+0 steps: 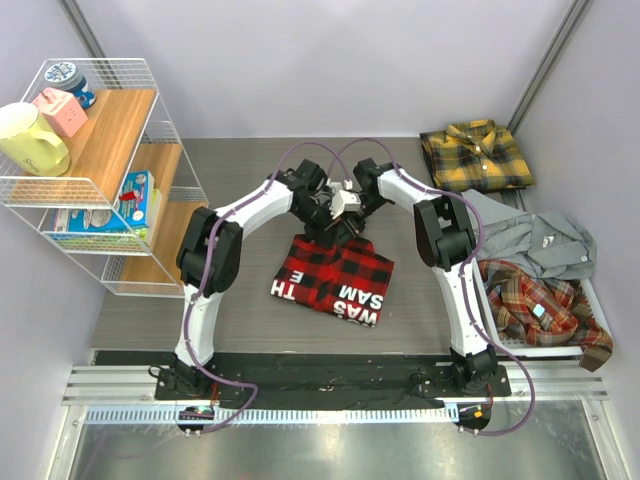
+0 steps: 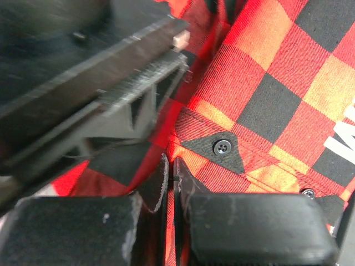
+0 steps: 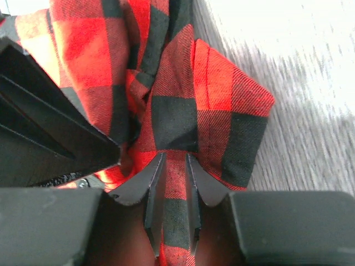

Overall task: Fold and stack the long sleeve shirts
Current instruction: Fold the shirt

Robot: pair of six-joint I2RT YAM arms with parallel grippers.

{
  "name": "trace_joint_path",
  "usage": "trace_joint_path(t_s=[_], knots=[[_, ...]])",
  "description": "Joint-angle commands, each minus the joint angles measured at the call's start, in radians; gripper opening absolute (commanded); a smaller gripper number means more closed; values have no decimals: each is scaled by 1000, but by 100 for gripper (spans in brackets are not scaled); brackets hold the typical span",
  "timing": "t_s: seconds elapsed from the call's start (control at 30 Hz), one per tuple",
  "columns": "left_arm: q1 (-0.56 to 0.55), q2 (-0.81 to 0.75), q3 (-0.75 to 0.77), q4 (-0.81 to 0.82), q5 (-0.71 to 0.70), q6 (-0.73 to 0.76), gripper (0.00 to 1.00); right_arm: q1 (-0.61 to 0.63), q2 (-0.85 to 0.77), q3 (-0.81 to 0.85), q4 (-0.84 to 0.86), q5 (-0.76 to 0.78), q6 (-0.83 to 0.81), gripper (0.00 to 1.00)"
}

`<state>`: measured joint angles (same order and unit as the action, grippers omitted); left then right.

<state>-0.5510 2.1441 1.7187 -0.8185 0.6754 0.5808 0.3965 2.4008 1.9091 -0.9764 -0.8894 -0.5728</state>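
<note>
Both the left arm point(image 1: 212, 245) and right arm point(image 1: 447, 232) wear white shells with black joint housings. Purple cables point(image 1: 305, 147) loop along each, down to black bases point(image 1: 190, 378). The jaws are matte black, wedge-tipped and ribbed.

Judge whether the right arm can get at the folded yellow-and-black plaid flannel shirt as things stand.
Probably not yet: the right pincer is partly open at the red-and-black check flannel shirt. The yellow-and-black plaid flannel shirt itself lies uncovered on that arm's side.

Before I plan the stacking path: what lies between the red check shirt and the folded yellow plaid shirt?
Top view: only the right arm, over bare table, separates red check shirt from yellow plaid shirt.
</note>
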Motion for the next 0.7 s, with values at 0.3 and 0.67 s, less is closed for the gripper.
trace_joint_path(t_s=[0.3, 0.67], knots=[[10, -44, 2, 173, -17, -16, 9, 4, 4, 24, -100, -80, -101, 25], [94, -191, -100, 104, 78, -193, 45, 56, -2, 1, -179, -121, -275, 25]])
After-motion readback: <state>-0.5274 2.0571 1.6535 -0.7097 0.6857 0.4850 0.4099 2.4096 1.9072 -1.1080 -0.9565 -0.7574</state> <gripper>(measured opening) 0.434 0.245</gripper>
